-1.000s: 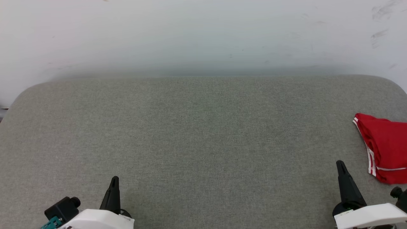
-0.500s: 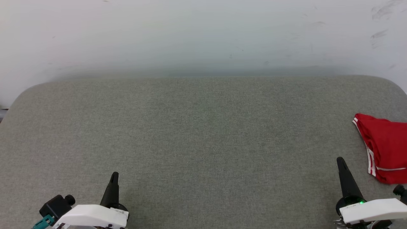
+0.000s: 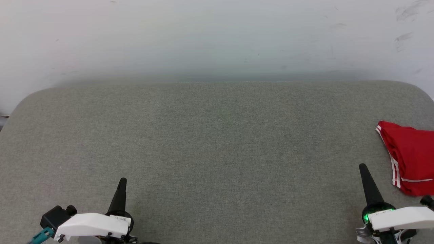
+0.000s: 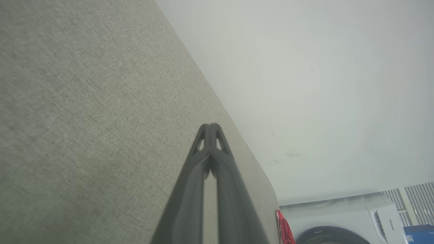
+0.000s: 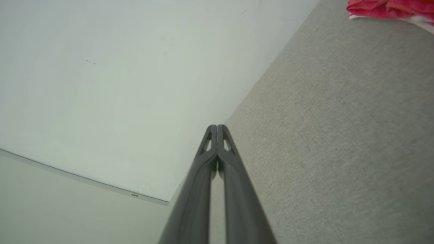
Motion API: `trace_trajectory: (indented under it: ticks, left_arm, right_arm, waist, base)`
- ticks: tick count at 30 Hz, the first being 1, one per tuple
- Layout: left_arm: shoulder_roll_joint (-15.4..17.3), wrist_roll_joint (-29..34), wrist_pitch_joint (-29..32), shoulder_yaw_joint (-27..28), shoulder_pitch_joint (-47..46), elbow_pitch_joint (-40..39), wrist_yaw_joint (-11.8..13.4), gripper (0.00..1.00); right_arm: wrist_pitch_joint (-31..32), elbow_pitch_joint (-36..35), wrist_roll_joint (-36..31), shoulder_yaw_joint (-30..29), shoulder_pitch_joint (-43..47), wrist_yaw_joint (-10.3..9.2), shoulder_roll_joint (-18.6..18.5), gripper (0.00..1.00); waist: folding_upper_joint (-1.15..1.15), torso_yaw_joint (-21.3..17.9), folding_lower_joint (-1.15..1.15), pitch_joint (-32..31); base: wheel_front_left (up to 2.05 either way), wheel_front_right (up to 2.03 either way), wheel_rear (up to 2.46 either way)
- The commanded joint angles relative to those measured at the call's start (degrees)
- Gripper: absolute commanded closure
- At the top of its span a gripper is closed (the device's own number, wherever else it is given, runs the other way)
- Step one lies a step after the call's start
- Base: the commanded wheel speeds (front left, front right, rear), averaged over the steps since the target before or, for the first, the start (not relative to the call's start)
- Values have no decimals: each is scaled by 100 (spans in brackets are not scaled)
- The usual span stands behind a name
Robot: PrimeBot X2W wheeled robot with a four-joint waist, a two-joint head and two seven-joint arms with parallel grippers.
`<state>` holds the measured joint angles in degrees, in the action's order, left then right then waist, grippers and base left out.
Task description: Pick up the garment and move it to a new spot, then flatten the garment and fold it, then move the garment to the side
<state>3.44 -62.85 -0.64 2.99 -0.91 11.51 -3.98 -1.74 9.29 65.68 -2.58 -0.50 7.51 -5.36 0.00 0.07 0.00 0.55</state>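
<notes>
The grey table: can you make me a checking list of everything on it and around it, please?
Surface: grey cloth-covered table, rounded corners.
Job's things: red garment with white stripes, at the table's right side, apart from both grippers.
Clutter: nothing seen.
Grippers: left gripper and right gripper near the front edge, fingers shut, holding nothing.
Cables: teal plug by the left wrist.
Surroundings: pale scuffed wall behind; white appliance beyond the table.

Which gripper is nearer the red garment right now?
Right. The right gripper is to the left of the garment, apart from it, in the air above the grey surface; the left gripper is far off at the lower left.
</notes>
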Motion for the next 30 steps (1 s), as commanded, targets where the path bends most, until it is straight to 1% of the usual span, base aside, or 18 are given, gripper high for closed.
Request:
trace_trajectory:
  ticks: [1,30]
  left_arm:
    - [7,-153,39,45,-144,-21,-41,100]
    - [-30,-1731,432,228,-384,137,-225,100]
  right_arm:
    - [35,-21,160,-22,-148,-1,10,100]
    - [409,260,1665,-139,-401,-2,82,100]
  waist:
    - [0,0,0,-1]
    - [0,-4,0,-19]
  base:
    - [0,0,0]
    - [0,0,0]
